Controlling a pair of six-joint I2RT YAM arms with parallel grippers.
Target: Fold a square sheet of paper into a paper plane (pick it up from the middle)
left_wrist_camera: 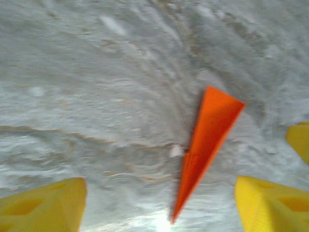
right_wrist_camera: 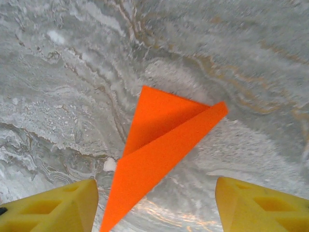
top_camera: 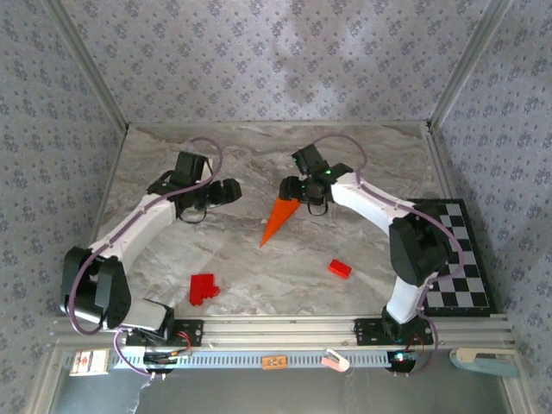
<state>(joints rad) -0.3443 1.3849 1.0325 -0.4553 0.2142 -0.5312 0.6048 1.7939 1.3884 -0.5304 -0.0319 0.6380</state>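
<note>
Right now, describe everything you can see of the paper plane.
The paper plane is thin, plain bright orange paper folded into a narrow pointed dart with a long centre crease. It lies on the grey marbled table, tip toward the near edge, tail farther back. Only the table seems to touch it.

Wht arms [top_camera: 129,226], blk joints [top_camera: 418,248], yellow claws [left_wrist_camera: 157,209] [right_wrist_camera: 157,208]

Lab booth (aluminium frame [top_camera: 86,65], marble table [top_camera: 259,276])

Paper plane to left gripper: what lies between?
Bare tabletop from left gripper to paper plane, top view; left wrist view shows a pale speck beside it.
</note>
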